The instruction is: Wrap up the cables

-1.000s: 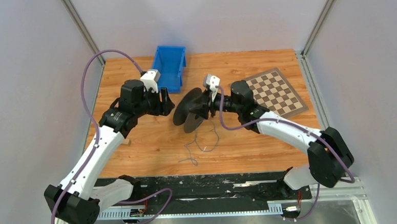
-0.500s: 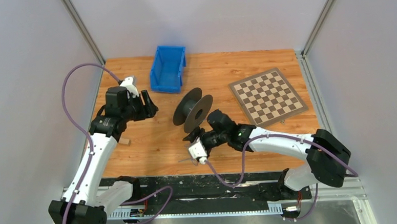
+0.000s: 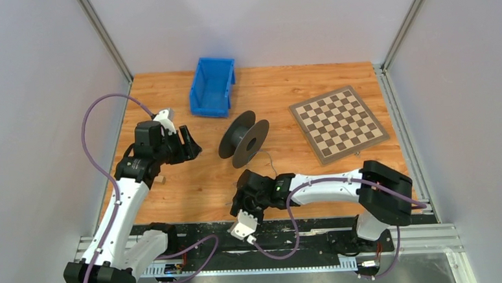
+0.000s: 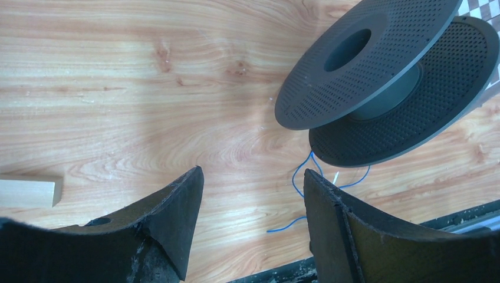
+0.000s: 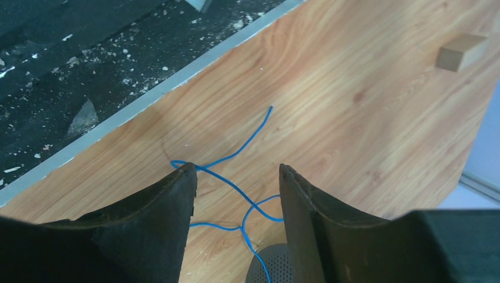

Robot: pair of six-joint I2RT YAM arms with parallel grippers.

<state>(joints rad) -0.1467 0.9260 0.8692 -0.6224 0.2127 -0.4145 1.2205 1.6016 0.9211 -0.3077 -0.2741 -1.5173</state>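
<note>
Cables (image 5: 244, 144) curl near the table (image 5: 206, 76) edge, beneath the right gripper (image 5: 236, 171).

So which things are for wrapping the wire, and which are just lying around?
For the job: thin blue wire; black spool, probably what it winds onto; left gripper; right gripper.
Just lying about: blue bin; chessboard; small wooden block.

Top cam looks down from behind the arms (image 3: 119, 207); wrist cams sit close over their fingers (image 4: 171, 218) (image 5: 153, 218), both catching the cable (image 4: 286, 224) (image 5: 203, 168) just past the fingertips.
</note>
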